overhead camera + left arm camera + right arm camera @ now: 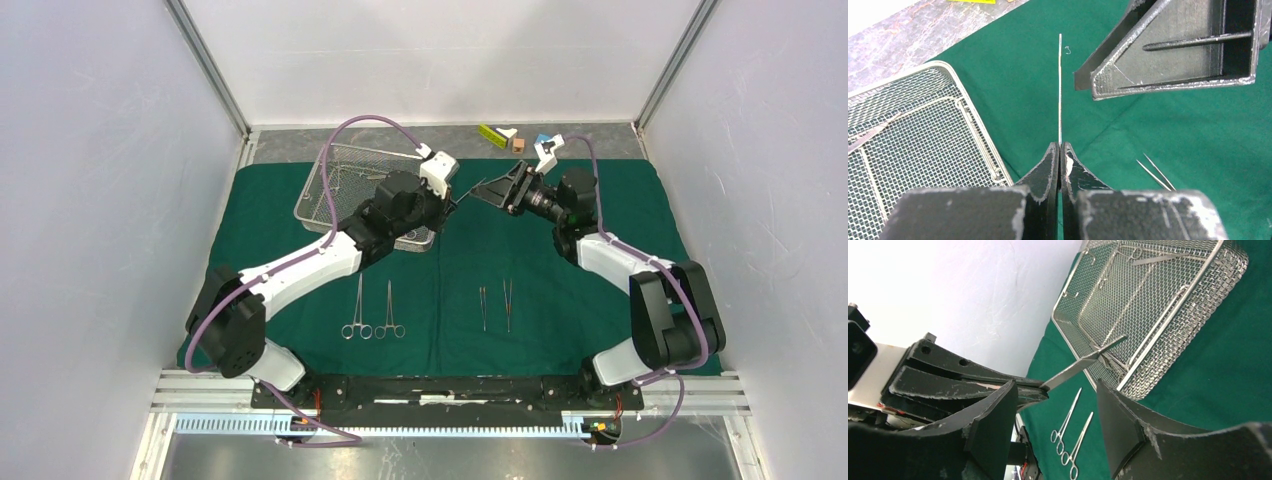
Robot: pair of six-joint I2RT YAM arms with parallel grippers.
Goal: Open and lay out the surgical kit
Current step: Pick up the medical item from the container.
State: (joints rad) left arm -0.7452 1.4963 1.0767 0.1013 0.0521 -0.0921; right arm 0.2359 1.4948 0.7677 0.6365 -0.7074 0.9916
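Note:
The dark green drape [560, 290] lies spread flat on the table. The silver mesh tray [345, 180] stands on it at the back left, with at least one instrument [1148, 259] inside. Two ring-handled clamps [372, 310] and two tweezers [495, 305] lie in a row near the front. My left gripper [452, 200] is shut on a slim flat steel instrument [1060, 90], held above the drape beside the tray. My right gripper [487, 188] is open, its fingers [1120, 425] just short of the instrument without touching it.
Small yellow-green [492, 134], brown [519, 144] and blue [542, 139] blocks lie on the grey strip behind the drape. White walls enclose the left, right and back. The tray's corner [998, 172] is close to my left fingers.

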